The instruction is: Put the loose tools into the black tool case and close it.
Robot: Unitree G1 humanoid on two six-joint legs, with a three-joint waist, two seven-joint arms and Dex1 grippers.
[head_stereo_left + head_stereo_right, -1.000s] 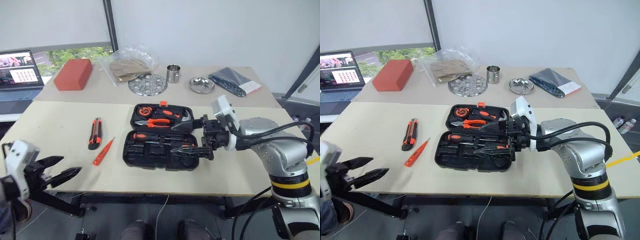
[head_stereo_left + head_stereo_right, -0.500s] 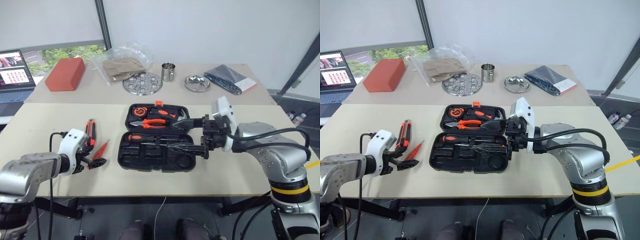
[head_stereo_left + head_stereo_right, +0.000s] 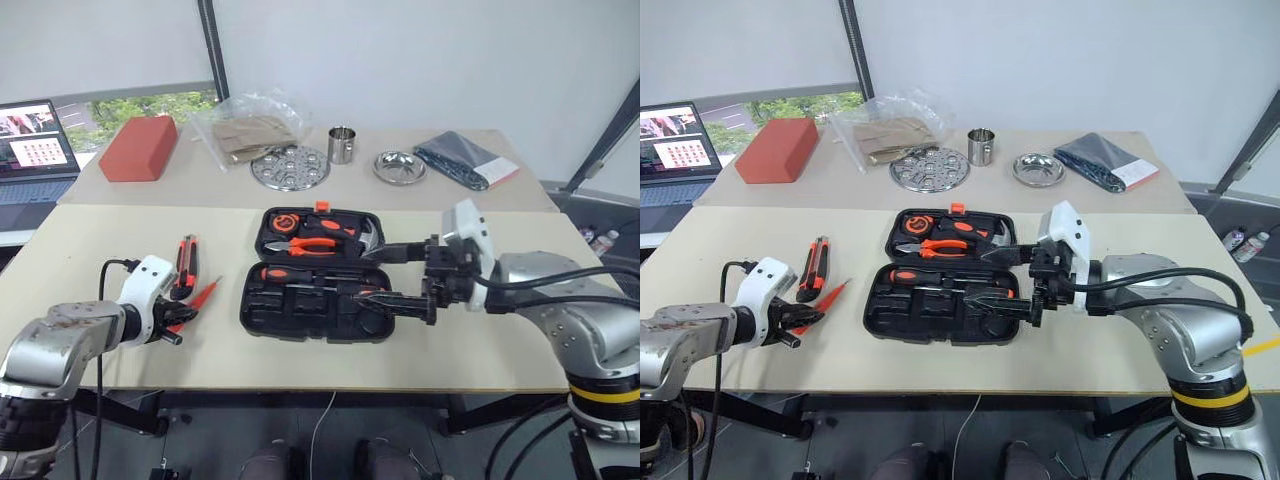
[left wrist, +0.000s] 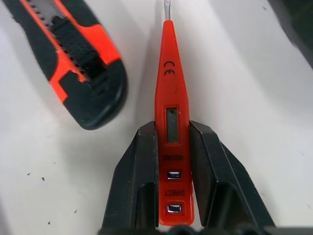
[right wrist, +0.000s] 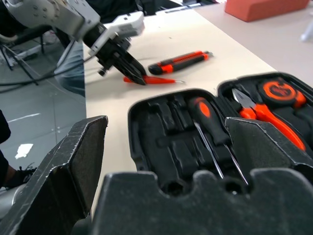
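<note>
- Jaws of my left gripper (image 4: 173, 161) were clamped on the tester pen (image 4: 172, 122), which lay on the table (image 3: 120, 250) just beside the utility knife (image 4: 73, 63).
- My right gripper (image 3: 1002, 282) hung wide open, holding nothing, over the open tool case (image 3: 300, 310).
- A screwdriver (image 5: 208, 122) sat in the case.

We see a pale bench (image 3: 90, 250) before a white wall (image 3: 420, 60), a window (image 3: 150, 105) showing greenery at left.

"CE" mark and the word "DIRECT" on the orange tester pen (image 4: 172, 142)
</note>
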